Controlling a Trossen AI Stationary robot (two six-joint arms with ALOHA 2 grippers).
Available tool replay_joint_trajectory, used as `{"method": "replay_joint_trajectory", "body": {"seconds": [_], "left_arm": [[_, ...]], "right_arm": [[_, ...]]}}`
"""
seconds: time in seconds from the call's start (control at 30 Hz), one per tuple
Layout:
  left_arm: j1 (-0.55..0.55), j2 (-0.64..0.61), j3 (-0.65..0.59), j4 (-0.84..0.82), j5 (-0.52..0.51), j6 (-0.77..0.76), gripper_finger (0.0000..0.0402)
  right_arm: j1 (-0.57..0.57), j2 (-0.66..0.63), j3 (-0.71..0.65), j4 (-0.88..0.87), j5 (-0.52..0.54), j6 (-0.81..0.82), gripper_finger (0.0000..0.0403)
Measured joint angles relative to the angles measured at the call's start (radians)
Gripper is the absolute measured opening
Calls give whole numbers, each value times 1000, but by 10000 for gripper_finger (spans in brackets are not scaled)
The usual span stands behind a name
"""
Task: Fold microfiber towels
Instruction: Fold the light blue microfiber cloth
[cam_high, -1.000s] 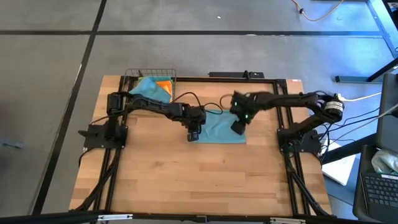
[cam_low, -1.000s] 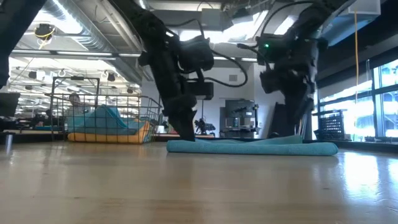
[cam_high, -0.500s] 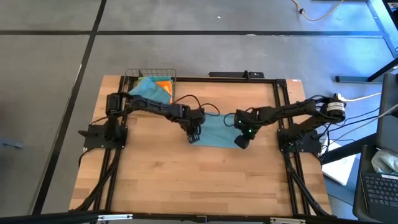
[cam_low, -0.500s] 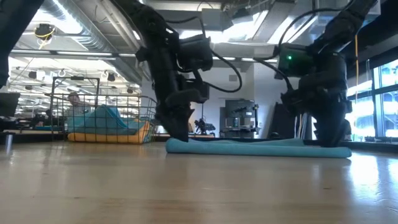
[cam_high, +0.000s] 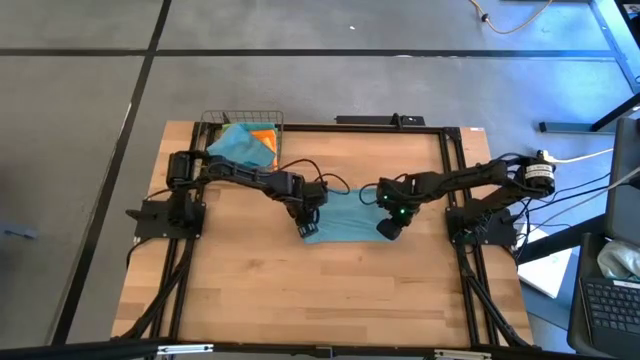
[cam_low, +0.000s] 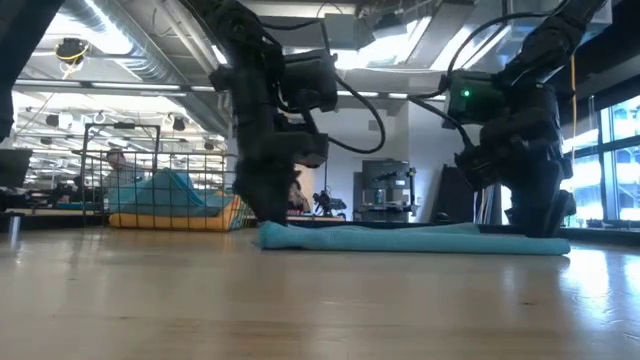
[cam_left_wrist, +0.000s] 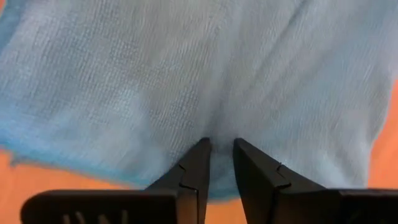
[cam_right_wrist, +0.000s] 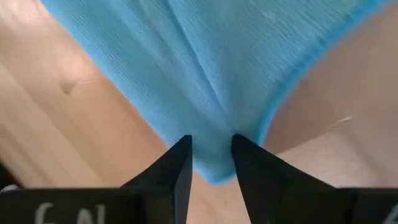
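One teal towel (cam_high: 348, 213) at table ctr, folded in half; left gripper (cam_high: 308, 228) presses on its 8 o'clock corner, right gripper (cam_high: 388, 227) its 4 o'clock corner. Remaining towels (cam_high: 245, 143) wait in basket (cam_high: 242, 122) at 11 o'clock.

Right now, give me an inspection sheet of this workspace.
Surface: wooden table, bare in its near half.
Job's things: teal towel lying flat mid-table, two layers; more towels, teal and orange, in the wire basket at the far left corner.
Clutter: nothing seen.
Hands: left hand down at the towel's near left corner, fingers parted, pressing on the cloth; right hand down at its near right corner, fingers parted, pressing on that corner.
Cables: black cables looping along both arms, above the towel.
Surroundings: grey floor, a desk at the right, an open workshop room behind.
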Motion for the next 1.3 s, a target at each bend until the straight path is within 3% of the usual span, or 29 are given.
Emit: {"method": "replay_joint_trajectory", "body": {"seconds": [0.23,0.37,0.5,0.57,0.77,0.93,1.07,1.3], "left_arm": [[0,-131,-1,-54,-43,5,69],[-33,-161,-1,-89,-53,5,69],[-78,-162,-1,-88,-77,7,69],[-109,-163,-1,-68,-77,51,69],[-253,-157,-11,-15,-113,294,69],[-277,-155,-87,121,-132,318,69],[-271,-155,-115,125,-176,337,69],[-262,-155,-165,151,-82,336,69]], "right_arm": [[0,-88,112,-14,125,-110,121],[6,-114,142,35,124,-140,121],[38,-108,149,262,47,-174,121],[63,-103,152,345,49,-176,121],[115,-103,152,354,112,-173,121],[167,-103,152,361,112,-177,121],[203,-103,152,365,132,-176,121],[245,-104,152,373,164,-165,121]]}}
